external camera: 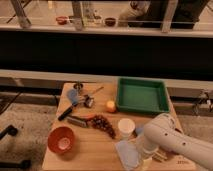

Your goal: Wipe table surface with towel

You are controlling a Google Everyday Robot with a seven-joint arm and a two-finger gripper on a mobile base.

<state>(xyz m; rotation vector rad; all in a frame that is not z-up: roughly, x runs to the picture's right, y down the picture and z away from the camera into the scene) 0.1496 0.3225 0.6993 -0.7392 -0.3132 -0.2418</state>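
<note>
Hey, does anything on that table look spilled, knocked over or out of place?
Nothing looks spilled or toppled: the white cup and orange bowl stand upright. The utensils lie scattered at odd angles on the table surface, beside loose grapes. The pincer is low at the front edge, at the rumpled towel.
</note>
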